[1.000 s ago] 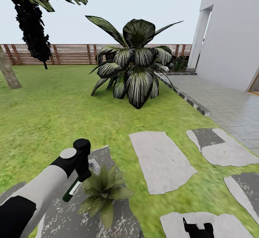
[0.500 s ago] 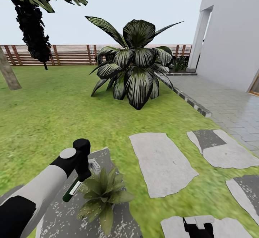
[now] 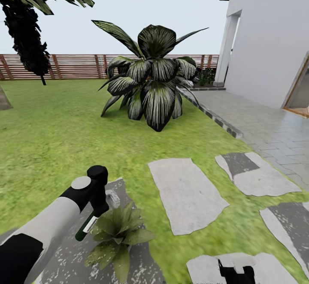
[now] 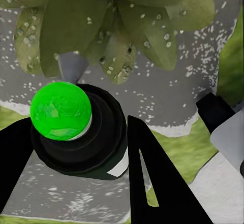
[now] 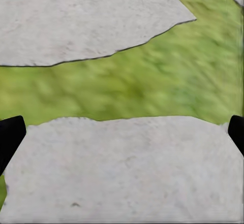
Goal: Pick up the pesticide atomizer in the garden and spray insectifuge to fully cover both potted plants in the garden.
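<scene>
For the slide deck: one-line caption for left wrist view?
Left gripper holds the green-capped pesticide atomizer above a speckled potted plant.

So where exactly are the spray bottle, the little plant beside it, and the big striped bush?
pesticide atomizer (image 3: 84, 228): head view, its dark body below the left gripper.
potted plant (image 3: 118, 232): head view, rosette's centre leaves.
striped shrub (image 3: 156, 97): head view, a broad front leaf.

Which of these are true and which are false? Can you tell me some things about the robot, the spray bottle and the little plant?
1. The left gripper holds the pesticide atomizer. True.
2. The atomizer's top has a red ball. False: the ball is green.
3. The potted plant sits on a grey stepping stone. True.
4. The right gripper holds a leaf. False: its fingers stand wide apart with nothing between, over stone and grass.
5. White droplets speckle the plant's leaves. True.
</scene>
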Controlling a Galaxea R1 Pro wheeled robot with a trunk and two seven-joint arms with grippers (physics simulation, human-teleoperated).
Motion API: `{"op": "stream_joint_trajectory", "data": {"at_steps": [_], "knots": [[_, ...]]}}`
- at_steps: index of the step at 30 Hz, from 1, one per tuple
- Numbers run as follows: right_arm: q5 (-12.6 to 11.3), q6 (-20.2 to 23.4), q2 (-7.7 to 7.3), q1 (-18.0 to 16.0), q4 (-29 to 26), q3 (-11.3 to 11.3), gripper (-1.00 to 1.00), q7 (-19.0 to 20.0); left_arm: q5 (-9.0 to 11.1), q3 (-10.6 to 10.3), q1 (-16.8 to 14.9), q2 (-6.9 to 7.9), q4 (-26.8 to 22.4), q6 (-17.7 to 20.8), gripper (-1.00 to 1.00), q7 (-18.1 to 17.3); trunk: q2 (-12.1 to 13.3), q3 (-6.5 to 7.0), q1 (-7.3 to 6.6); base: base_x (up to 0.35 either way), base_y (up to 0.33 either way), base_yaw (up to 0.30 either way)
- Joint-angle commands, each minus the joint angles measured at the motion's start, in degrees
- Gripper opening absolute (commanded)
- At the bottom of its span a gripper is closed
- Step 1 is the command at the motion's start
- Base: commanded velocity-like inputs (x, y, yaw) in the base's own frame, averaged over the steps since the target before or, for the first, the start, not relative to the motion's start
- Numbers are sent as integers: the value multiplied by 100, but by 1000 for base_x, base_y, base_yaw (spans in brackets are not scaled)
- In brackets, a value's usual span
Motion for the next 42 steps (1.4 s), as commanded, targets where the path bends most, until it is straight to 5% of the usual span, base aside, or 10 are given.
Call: {"op": "stream_joint_trajectory", "data": {"at_steps": [1,16,20,23,28,31,33,42], "knots": [[59,-14,5,-5,7,-21,100,-31,-40,-23,-3,7,-10,57,-100,-54,-2,-3,-1,-102,16,-176],[59,-14,8,-4,7,-21,100,-31,-84,-27,8,5,9,42,-100,-54,-2,1,-1,-120,101,-17],[59,-14,8,-5,7,-21,100,-31,-62,22,15,199,44,-476,-100,-54,-2,1,-1,0,1,0],[59,-14,8,-4,7,-21,100,-31,-49,31,15,211,51,-541,-100,-54,-2,1,-1,0,0,0],[59,-14,8,-4,7,-21,100,-31,-40,5,15,138,46,-563,-100,-54,-2,1,-1,0,0,0],[59,-14,8,-4,7,-21,100,-31,-99,0,15,-250,49,-585,-100,-54,-2,1,-1,0,0,0],[59,-14,8,-4,7,-21,100,-31,-107,-3,15,-316,50,-586,-100,-54,-2,1,-1,0,0,0],[59,-14,8,-4,7,-21,100,-31,-103,8,240,-253,60,-617,-100,-54,-2,1,-1,0,0,0]]}}
